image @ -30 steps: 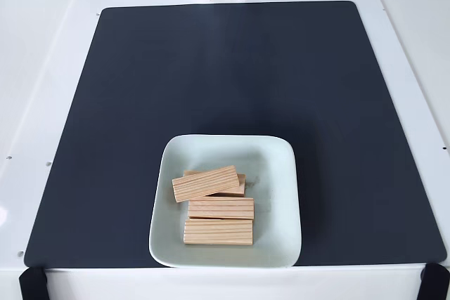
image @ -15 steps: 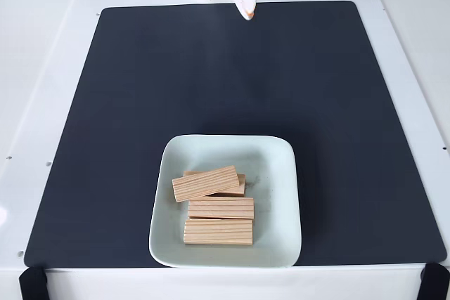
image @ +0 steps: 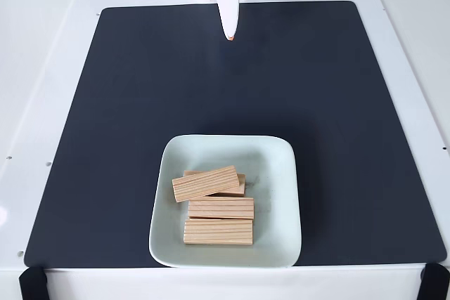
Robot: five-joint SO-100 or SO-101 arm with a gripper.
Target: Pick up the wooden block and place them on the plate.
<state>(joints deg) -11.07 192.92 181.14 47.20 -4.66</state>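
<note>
Four wooden blocks (image: pixel 218 206) lie in the plate (image: pixel 281 194)
Light, stiff pine, best gripped across the short sides; gripper (image: pixel 230 33) looks narrow, holding nothing

In the fixed view the plate (image: pixel 281 173) sits on the mat (image: pixel 140 103) near its lower edge, about midway across, and the mat lies on the table (image: pixel 35 68). Four wooden blocks (image: pixel 219 231) lie about the plate's middle: two side by side toward the bottom, and above them one block (image: pixel 205 183) resting tilted on another (image: pixel 240 186). The gripper (image: pixel 230 33) reaches over the mat's top edge, well apart from the plate.
</note>
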